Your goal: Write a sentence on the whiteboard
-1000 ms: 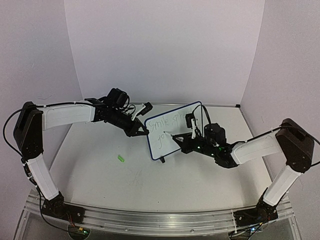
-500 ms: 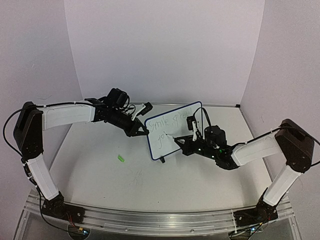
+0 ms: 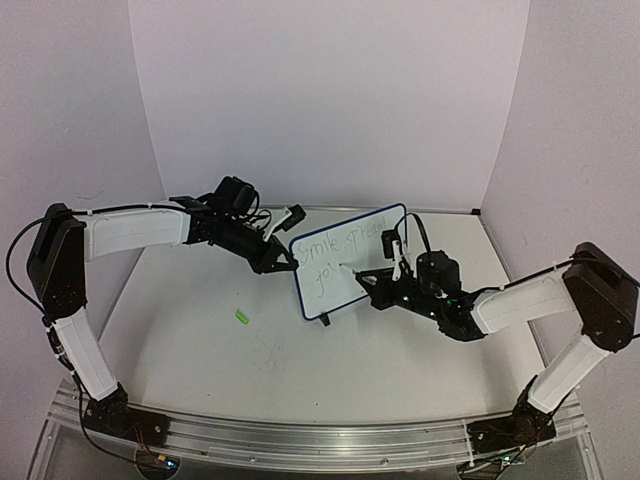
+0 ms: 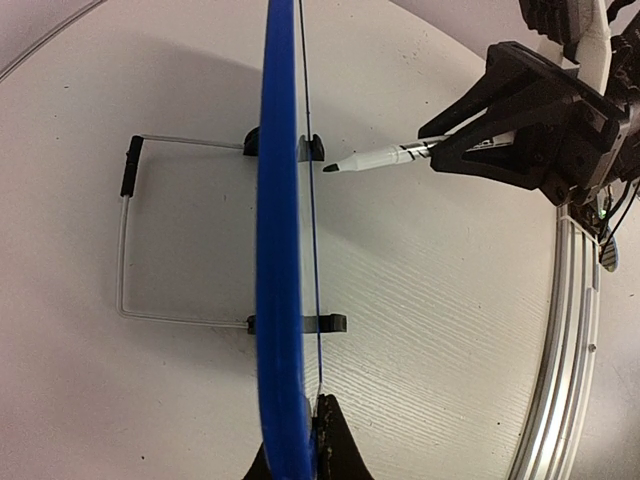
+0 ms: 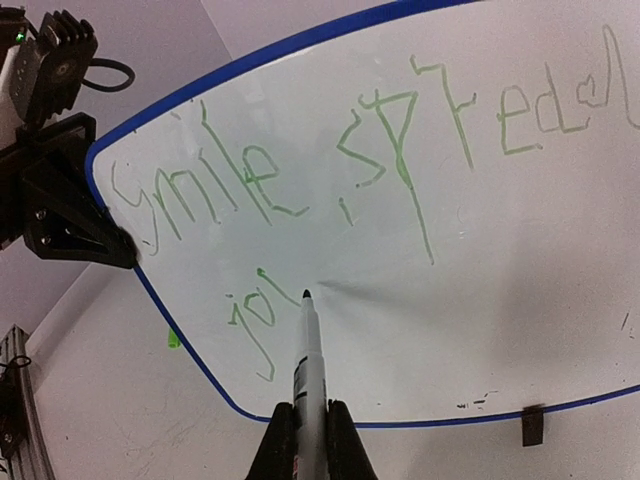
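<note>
— Where is the board?
— The board [image 3: 335, 302] stands upright on its long edge on the counter [image 3: 200, 350], between my two arms. Its long axis runs from my left hand away toward the right rear. Its written face is turned to my right arm.
— And the sentence?
— The sentence [image 5: 260, 185] runs along that long axis in two green lines: "smile spread" above, and below it only "jo" and the first slanting stroke of the next letter, near the left end.
— What are your hands doing?
— My left hand [image 3: 284, 264] is clamped on the board's left edge and steadies it. My right hand [image 3: 368, 282] is closed tight around the pen [image 5: 310, 350].
— How does the pen lie to the board?
— Its long axis points nearly square at the face, tip first. The tip sits just right of the "o". From my left wrist I see a thin gap between tip and face, so I judge it is not marking.
— What does the next stroke turn on?
— The board lies straight ahead of the tip. I reckon a small push along the pen's axis makes contact, and then the stroke runs rightward along the lower line. My right arm is the nearer one for that. The left must hold firm, or the board may tip back.
</note>
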### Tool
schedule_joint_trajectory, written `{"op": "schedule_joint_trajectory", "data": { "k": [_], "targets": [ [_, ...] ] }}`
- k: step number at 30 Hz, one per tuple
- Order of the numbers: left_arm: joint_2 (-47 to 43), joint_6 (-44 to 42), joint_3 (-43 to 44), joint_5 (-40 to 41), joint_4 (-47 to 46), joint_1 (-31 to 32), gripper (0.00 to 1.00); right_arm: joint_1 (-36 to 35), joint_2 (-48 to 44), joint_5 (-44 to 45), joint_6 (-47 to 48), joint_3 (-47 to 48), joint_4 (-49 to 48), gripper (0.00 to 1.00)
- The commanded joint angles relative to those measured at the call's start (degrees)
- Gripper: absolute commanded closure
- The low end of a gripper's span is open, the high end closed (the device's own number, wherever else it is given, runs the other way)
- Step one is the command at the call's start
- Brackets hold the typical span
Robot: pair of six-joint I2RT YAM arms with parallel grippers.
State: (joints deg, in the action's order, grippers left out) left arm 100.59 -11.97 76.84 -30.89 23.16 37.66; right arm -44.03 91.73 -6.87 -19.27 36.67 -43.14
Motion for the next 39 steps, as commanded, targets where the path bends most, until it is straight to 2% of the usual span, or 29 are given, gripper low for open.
{"op": "schedule_joint_trajectory", "data": {
  "k": [1, 16, 25, 39],
  "targets": [
    [2.17, -2.06, 0.59, 3.23, 4.62, 0.48, 1.00, 0.17, -0.12, 0.99, 1.59, 2.17, -1.34, 1.00],
    [2.13, -2.07, 0.59, 3.24, 4.65, 0.48, 1.00, 0.17, 3.07, 1.77, 2.43, 4.20, -1.42, 1.00],
    [2.16, -2.03, 0.60, 3.21, 4.62, 0.48, 1.00, 0.02, 3.95, 1.29, 0.85, 2.11, -1.44, 1.00],
    [2.16, -2.09, 0.68, 3.22, 4.61, 0.48, 1.00, -2.86, 8.55, 1.72, -1.51, 1.61, -2.40, 1.00]
  ]
}}
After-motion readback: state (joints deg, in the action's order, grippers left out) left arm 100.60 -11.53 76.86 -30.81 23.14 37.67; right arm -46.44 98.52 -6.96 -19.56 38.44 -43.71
